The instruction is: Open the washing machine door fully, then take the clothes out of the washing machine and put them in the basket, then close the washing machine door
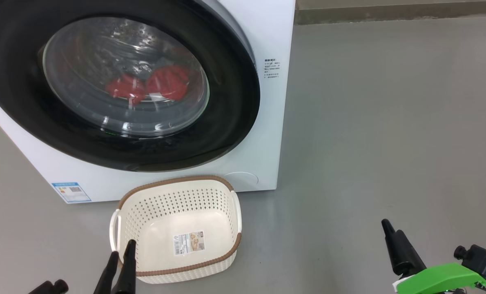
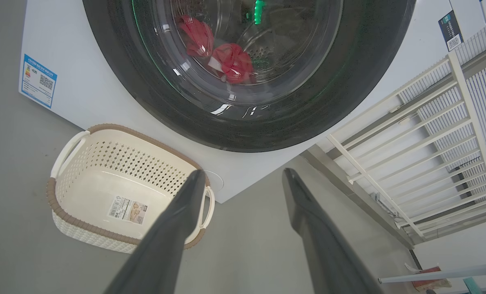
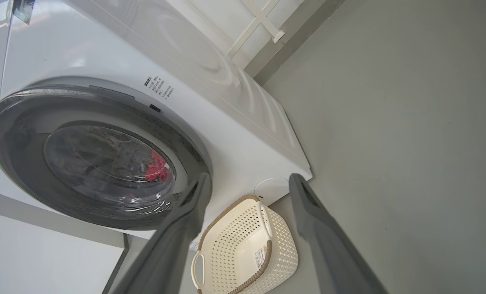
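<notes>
Left end effector (image 2: 242, 171) spread, basket (image 2: 124, 157) lengthwise along washing machine (image 2: 104, 102)

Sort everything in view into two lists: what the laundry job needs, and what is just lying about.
Job things: washing machine; washing machine door, shut; red clothes in the drum; cream basket, empty, on the floor.

Lying about: white slatted rack beside the machine; reddish item near it, too small to identify.

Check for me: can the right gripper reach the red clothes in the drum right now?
Probably not yet. The washing machine door looks shut, its glass covering the clothes; the right gripper hangs open, well back from it.
</notes>
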{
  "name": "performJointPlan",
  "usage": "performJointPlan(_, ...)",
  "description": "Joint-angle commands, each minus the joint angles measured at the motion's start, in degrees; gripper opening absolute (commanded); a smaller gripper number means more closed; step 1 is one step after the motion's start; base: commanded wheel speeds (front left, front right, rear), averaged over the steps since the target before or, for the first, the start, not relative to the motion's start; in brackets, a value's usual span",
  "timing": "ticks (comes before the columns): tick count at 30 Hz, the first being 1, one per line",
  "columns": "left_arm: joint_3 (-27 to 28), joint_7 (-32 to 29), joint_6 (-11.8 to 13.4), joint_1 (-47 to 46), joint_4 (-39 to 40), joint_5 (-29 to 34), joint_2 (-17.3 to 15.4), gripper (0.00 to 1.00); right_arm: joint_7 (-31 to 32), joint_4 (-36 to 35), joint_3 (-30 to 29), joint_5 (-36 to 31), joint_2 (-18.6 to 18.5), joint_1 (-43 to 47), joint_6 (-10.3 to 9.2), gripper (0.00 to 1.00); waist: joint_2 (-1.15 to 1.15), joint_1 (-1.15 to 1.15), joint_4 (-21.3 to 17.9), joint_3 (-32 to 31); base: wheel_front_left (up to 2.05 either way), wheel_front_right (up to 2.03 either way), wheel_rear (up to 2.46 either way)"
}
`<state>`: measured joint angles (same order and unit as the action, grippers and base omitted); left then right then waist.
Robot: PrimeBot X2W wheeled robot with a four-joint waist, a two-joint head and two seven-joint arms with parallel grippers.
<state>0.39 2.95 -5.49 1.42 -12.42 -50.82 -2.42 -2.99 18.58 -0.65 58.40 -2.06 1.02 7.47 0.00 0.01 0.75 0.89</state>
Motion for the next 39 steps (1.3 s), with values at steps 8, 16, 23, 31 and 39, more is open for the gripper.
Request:
performJointPlan(8, -0.2, 1.9, 1.1, 0.1, 2.9, 7.3, -1.5, 1.0, -2.0, 0.0, 2.8, -4.7, -1.5, -0.9, 0.01, 1.0, 0.0, 0.0, 0.1, 0.0, 0.0, 0.0, 0.0)
performJointPlan(16, -0.7, 3.3, 1.8, 0.6, 3.7, 12.8, -1.9, 1.0, -3.3, 0.2, 4.4, -8.9, -2.1, -0.8, 0.01, 1.0, 0.0, 0.0, -0.1, 0.2, 0.0, 0.0, 0.0)
performJointPlan(23, -1.0, 4.3, 2.3, 1.2, 4.4, 17.2, -2.3, 1.0, -4.3, 0.1, 5.5, -12.2, -2.4, -0.7, 0.01, 1.0, 0.0, 0.0, -0.5, 0.5, 0.0, 0.0, 0.0)
performJointPlan(31, -1.2, 5.7, 3.2, 1.6, 4.7, 23.0, -2.9, 1.0, -5.7, 0.0, 6.6, -16.8, -2.8, -0.3, 0.02, 1.0, 0.0, 0.0, -0.9, 0.6, 0.0, 0.0, 0.0)
performJointPlan(39, -0.7, 7.0, 3.5, 2.2, 4.6, 27.5, -2.7, 1.0, -7.0, -0.3, 7.0, -21.1, -2.9, 0.1, 0.02, 1.0, 0.0, 0.0, -1.1, 0.6, 0.0, 0.0, 0.0)
